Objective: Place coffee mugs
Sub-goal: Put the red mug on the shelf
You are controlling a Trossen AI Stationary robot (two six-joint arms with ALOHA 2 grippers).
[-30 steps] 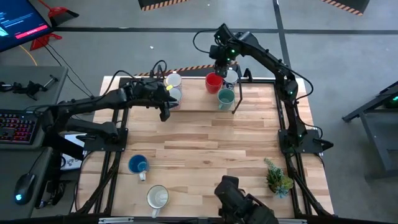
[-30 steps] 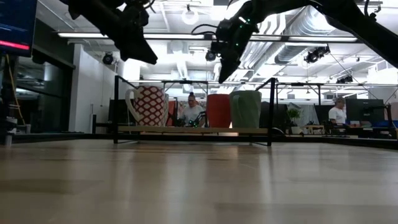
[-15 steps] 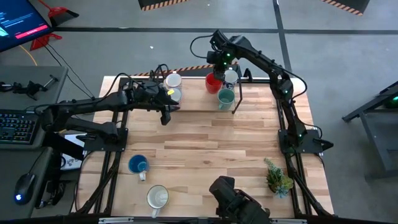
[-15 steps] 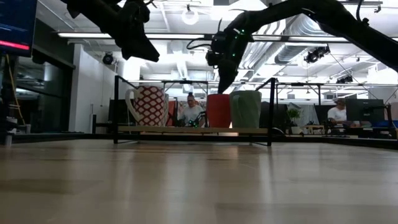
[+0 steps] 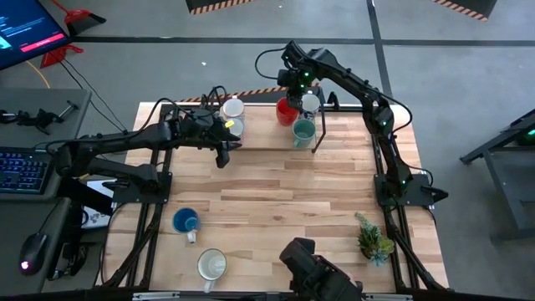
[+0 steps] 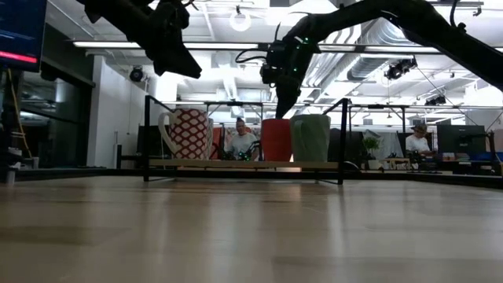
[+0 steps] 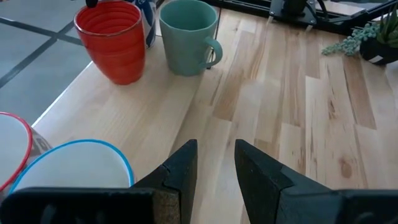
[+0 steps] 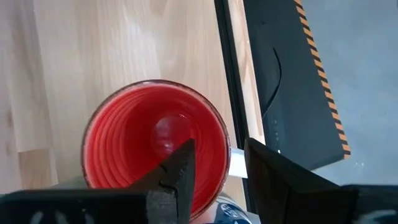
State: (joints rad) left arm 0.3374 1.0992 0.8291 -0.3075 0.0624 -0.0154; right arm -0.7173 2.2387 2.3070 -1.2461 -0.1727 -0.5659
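Your right gripper [image 5: 290,90] has come down over the last second and now hangs right above the red mug [image 5: 287,111] on the raised shelf [image 5: 259,140] along the far edge. Its fingers are open, with one fingertip over the mug's mouth and the other just outside the rim, nothing gripped. Looks to me like the red one has just been set down, or you're lining up on its rim.

Your left gripper [image 5: 222,151] has barely moved. It hovers off the near edge of the shelf by the two white mugs [image 5: 233,117], fingers slightly apart and empty.

What's crowding you: the teal mug [image 5: 303,130] sits just beside the red one, and another pale mug [image 5: 310,104] is tucked behind it, so a sideways swing of the right arm could clip either.

Still out on the near-left of the table: the blue mug [image 5: 185,221] and a cream mug [image 5: 211,265]. The potted plant [image 5: 373,238] stands near-right, well clear.
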